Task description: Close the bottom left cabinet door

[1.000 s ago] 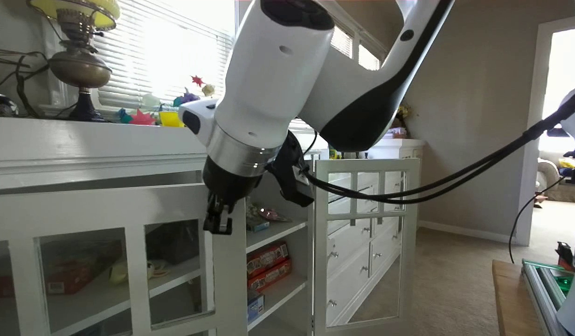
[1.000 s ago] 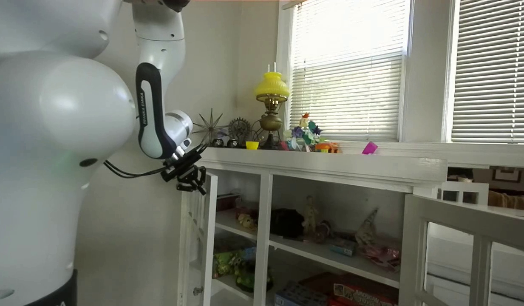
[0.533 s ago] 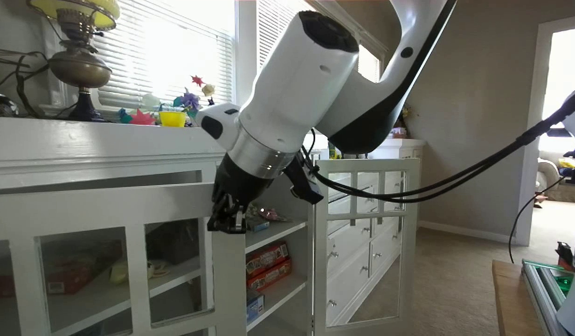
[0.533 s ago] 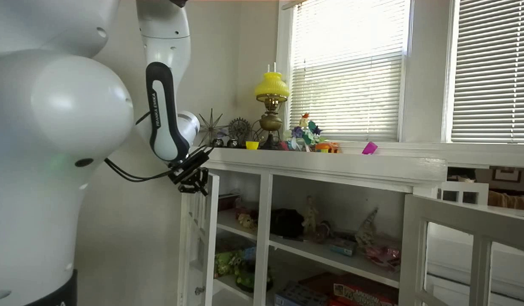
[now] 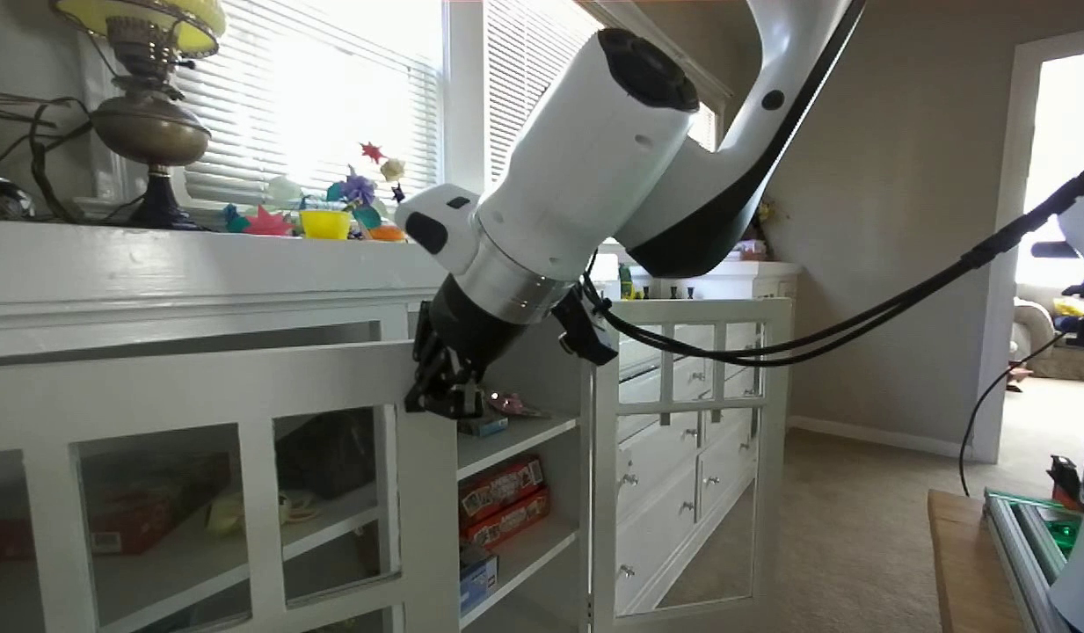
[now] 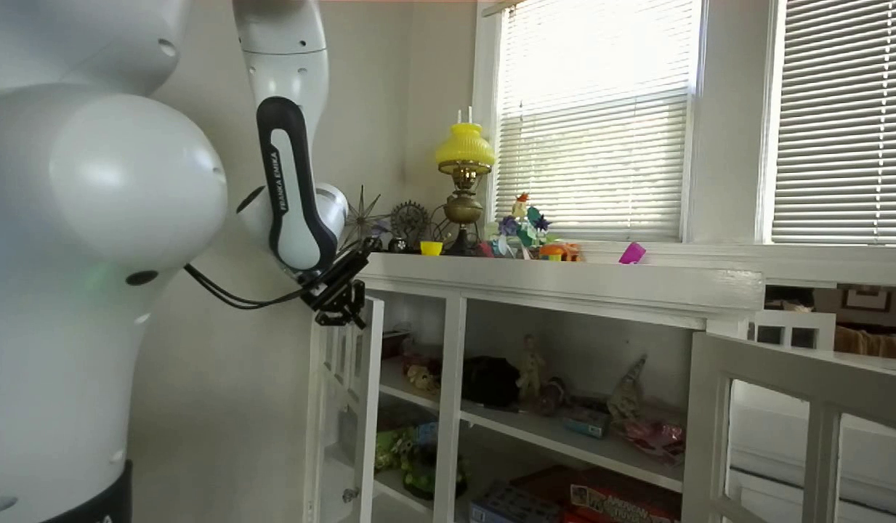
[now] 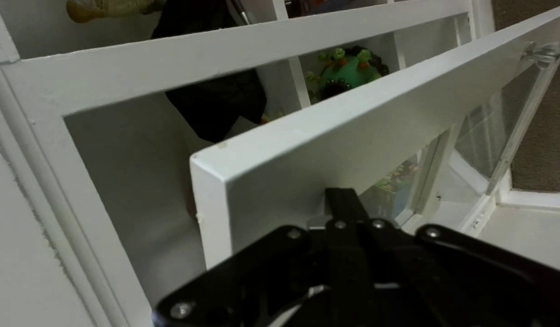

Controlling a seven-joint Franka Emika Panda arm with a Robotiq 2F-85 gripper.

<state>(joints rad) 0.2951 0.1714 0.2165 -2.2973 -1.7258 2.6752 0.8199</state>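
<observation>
Your glossy white arm (image 5: pixel 585 167) reads FRANKA EMIKA on a black band (image 6: pixel 275 174) above the gripper (image 7: pixel 341 206). You have silver screws (image 7: pixel 181 310) on that black gripper, a silvery ring (image 5: pixel 518 283) above it, and black cables (image 5: pixel 981 253) near it.

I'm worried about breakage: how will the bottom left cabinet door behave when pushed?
The bottom left cabinet door should swing rigidly, given its thick frame. Its clear panes are probably fragile glass. The smooth paint might let the end effector slip.

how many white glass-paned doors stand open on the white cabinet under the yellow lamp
2. In an exterior view: a white wooden door with glass panes at left, by the black tool; another white paned door at right. Others may be hidden.
</observation>
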